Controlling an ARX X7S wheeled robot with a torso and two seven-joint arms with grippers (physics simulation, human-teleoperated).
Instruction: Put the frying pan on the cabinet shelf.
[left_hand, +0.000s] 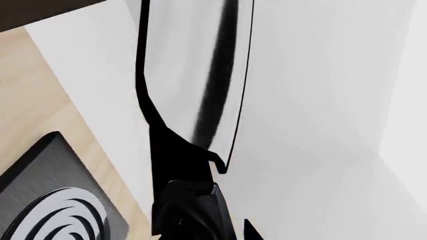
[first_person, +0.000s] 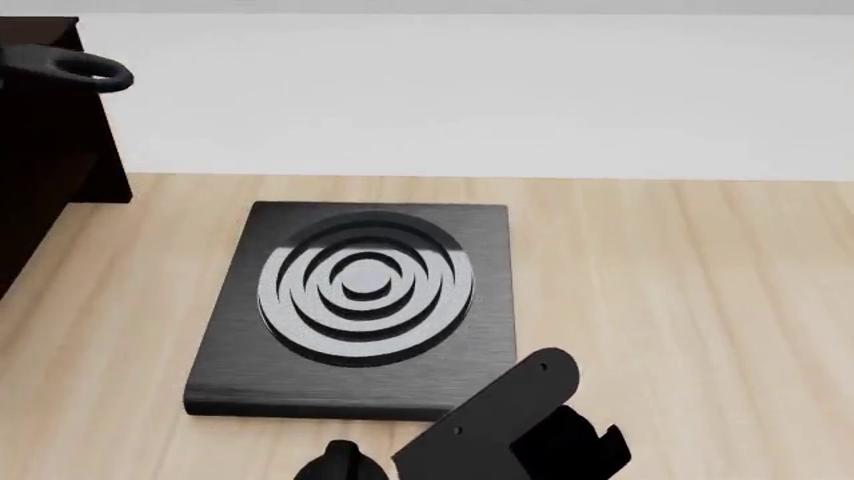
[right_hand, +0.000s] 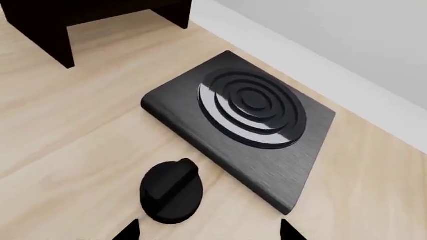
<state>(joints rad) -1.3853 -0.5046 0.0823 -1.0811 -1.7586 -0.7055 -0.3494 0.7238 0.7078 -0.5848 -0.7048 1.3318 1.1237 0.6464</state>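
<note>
Left wrist first: your left gripper (left_hand: 200, 210) is clamped on the handle of the one small round black frying pan with a glossy pale-grey inside (left_hand: 193, 65), which stands on edge just beyond the fingers, in front of the white wall (left_hand: 320, 100). Below the gripper sits one square black hob plate with concentric rings (left_hand: 53, 200) on the pale wooden counter (left_hand: 33, 90).

Head view: one hob plate lies just ahead of your right gripper (first_person: 574, 450). The pan's loop end (first_person: 87, 72) pokes out at the very dark brown cabinet (first_person: 54, 150), well apart from that gripper; the shelf board itself is hard to make out.

Right wrist: two fingertips (right_hand: 290, 230) stand spread, holding nothing. One round black knob (right_hand: 172, 190) lies just ahead of them, the hob beyond, the cabinet farthest.
</note>
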